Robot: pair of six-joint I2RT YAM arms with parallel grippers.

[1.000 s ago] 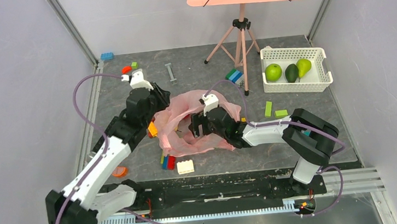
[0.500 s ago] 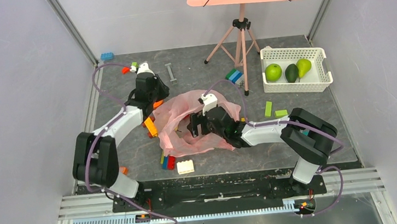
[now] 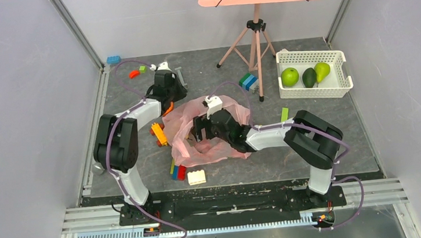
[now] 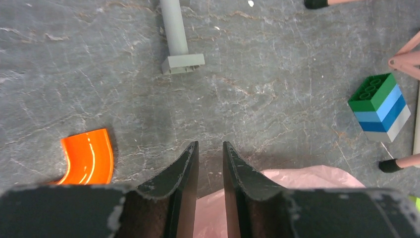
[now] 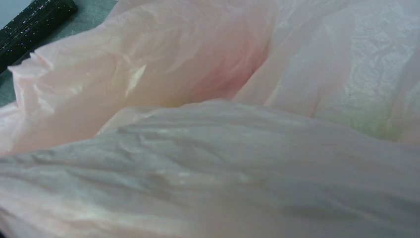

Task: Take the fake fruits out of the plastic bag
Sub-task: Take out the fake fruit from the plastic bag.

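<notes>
Where the left gripper [image 4: 210,146] hangs over the far left part of the table [image 3: 338,141], its two dark fingers [image 4: 185,183] stand a narrow gap apart, tips pointing down at bare stone-grey surface, nothing clamped between them.

- Plastic bag [image 3: 184,145]: pink, crinkled, lying open near the middle of the table. Its far edge shows just under the left gripper.
- Right gripper [image 3: 199,130]: reaching from the right into the mouth of the bag. Its wrist view is filled with pink film, fingers hidden, so I cannot tell whether they are apart or together, or whether they hold anything. A faint greenish tint shows through the film on the right, not identifiable.
- Orange curved piece [image 4: 88,154]: flat on the table, left of the left gripper.
- Grey bar [image 4: 174,34]: beyond the left gripper, toward the far edge.
- Stacked block [image 4: 381,106]: green, blue and grey layers, beside the feet of the tripod [image 3: 257,50].
- White basket [image 3: 316,93]: far right corner, well apart from the bag. It holds a green apple [image 3: 290,77], an avocado [image 3: 309,78] and a pear [image 3: 322,71], side by side.
- Yellow and orange block [image 3: 159,134]: just left of the bag.
- Red, blue and green blocks [image 3: 178,171] and a cream block [image 3: 197,177]: near edge, in front of the bag.
- Green block [image 3: 284,115]: right of the bag.
</notes>
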